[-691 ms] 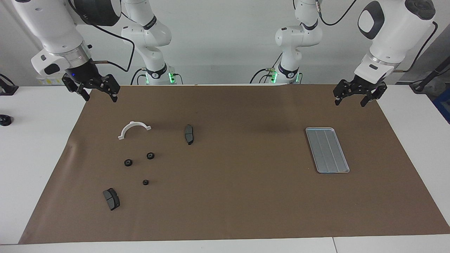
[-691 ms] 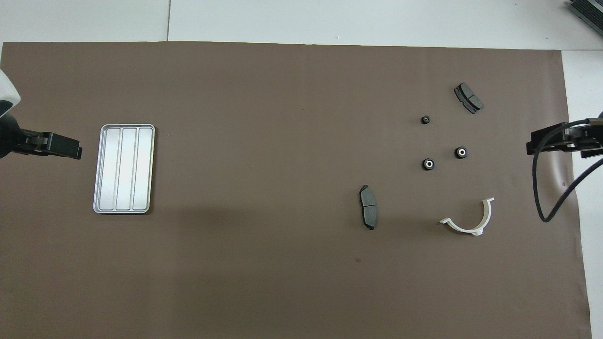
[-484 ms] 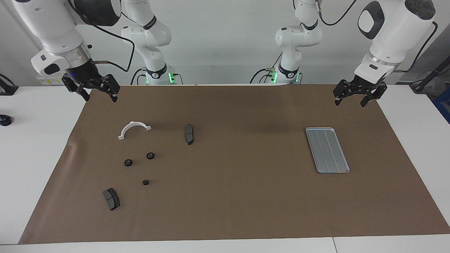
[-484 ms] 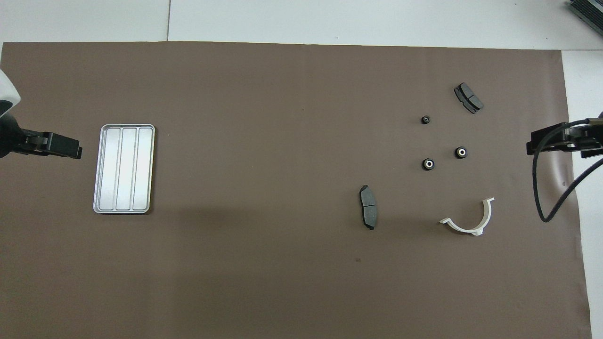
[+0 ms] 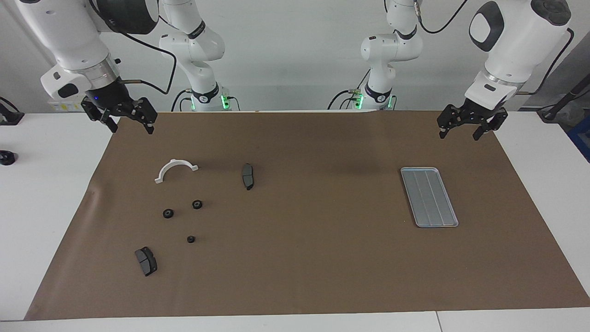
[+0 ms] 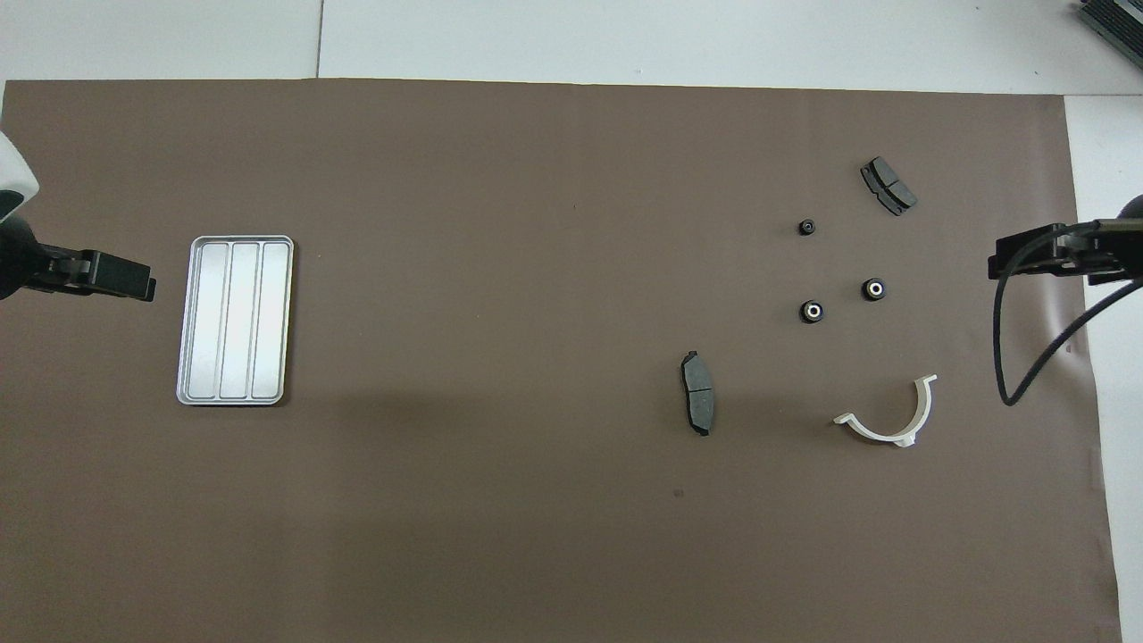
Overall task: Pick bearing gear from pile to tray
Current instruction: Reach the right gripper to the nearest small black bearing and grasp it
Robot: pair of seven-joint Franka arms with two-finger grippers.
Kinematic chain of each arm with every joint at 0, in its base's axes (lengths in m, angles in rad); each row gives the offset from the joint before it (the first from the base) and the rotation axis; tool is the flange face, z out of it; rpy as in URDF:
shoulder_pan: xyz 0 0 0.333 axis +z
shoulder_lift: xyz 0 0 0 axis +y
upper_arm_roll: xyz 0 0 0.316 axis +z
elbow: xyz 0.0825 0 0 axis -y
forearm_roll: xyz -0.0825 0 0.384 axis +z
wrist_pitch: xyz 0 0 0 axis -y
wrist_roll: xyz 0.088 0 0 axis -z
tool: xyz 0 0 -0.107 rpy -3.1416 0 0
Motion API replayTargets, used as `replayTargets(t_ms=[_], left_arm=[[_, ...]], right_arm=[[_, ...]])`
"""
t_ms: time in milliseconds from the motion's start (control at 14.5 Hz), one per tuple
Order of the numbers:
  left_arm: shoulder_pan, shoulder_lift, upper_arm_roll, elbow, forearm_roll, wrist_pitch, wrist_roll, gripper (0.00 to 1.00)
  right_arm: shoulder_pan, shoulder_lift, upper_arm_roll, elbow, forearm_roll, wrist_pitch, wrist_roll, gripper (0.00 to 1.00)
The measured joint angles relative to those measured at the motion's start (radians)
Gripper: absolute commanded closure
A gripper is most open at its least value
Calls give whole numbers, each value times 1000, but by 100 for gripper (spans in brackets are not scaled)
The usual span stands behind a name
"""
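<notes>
The tray (image 5: 429, 197) lies flat on the brown paper mat (image 5: 304, 258) that covers the table (image 5: 41, 193), toward the left arm's end. Its long axis and its lengthwise grooves run from the robots' side toward the other edge, slightly skewed in the facing view. It holds nothing. The left end effector (image 5: 461, 128) hangs in the air over the mat's side edge, released, its fingers spread and holding nothing; the tray lies close beside it, about as far from the robots.

The pile (image 5: 179, 212) is a loose scatter toward the right arm's end. Three small black round gears lie flat, bores up: one gear (image 6: 873, 288) and a second gear (image 6: 812, 312) near each other, and the smallest gear (image 6: 806, 227) farther from the robots. The white half-ring bracket (image 5: 175, 169) lies nearest the robots, its open side facing away from them. One brake pad (image 5: 248, 175) lies toward the table's middle, its long axis running away from the robots; the other brake pad (image 5: 146, 261) is farthest out, lying aslant.

The right end effector (image 5: 128, 123) hangs over the mat's edge, also released and holding nothing. A gear is the nearest part to it; the gears lie beside it, about as far from the robots.
</notes>
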Motion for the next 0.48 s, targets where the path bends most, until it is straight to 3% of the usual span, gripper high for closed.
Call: replayTargets(t_ms=[207,484], left_arm=[[0,0,0,0,0,0,0,0],[0,0,0,0,0,0,0,0]], right_arm=[[-9,19,-2,-127,0,176,-69,0],[-28,132,-4,-236,10,431,-188,0]])
